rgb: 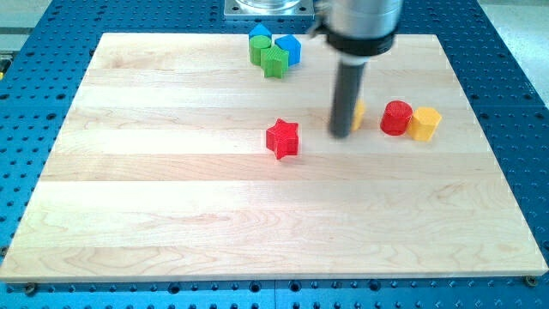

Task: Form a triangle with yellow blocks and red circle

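Now down on the wooden board (pixel 171 215), my tip (pixel 341 134), at the end of a straight dark rod with nothing held and no jaws to open or close. Right behind it, touching or nearly touching on the view's right, a yellow block (pixel 359 112), mostly hidden by the rod, so shape hard to tell. Farther to the view's right, a red circle (pixel 396 118), round like a little drum. Pressed against that one on its right side, a second yellow block (pixel 425 123) with flat sides. Off to the view's left of my tip, a red star (pixel 282 138), sitting alone near the middle of the board. Up at the view's top, bunched close together, a green block (pixel 258 50), a green star (pixel 274 62), a blue block (pixel 261 33) behind them and another blue block (pixel 289 48) on their right. All around the board, a blue table (pixel 43 51) full of tiny holes.
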Available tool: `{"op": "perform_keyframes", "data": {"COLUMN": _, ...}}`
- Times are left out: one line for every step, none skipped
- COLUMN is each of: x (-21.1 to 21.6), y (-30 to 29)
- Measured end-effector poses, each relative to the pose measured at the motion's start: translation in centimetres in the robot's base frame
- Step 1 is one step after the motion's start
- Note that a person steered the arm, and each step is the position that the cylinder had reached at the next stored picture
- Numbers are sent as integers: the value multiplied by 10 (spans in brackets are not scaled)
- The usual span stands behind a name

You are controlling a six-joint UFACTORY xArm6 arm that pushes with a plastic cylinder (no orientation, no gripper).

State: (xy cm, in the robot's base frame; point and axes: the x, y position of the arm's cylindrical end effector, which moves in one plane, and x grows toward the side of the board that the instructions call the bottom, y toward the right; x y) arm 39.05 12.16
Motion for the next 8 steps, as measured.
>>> {"op": "perform_keyframes", "data": {"x": -81, "y": -3}}
{"op": "perform_keyframes", "data": {"x": -97, "y": 72}}
{"op": "perform_keyframes", "data": {"x": -61, "y": 120}}
{"op": "perform_keyframes", "data": {"x": -25, "y": 60}}
{"op": "perform_keyframes", "data": {"x": 21, "y": 42}}
{"op": "perform_keyframes", "data": {"x": 32, "y": 101}}
{"op": "perform_keyframes", "data": {"x": 80, "y": 101}}
{"op": "perform_keyframes", "data": {"x": 87, "y": 67}}
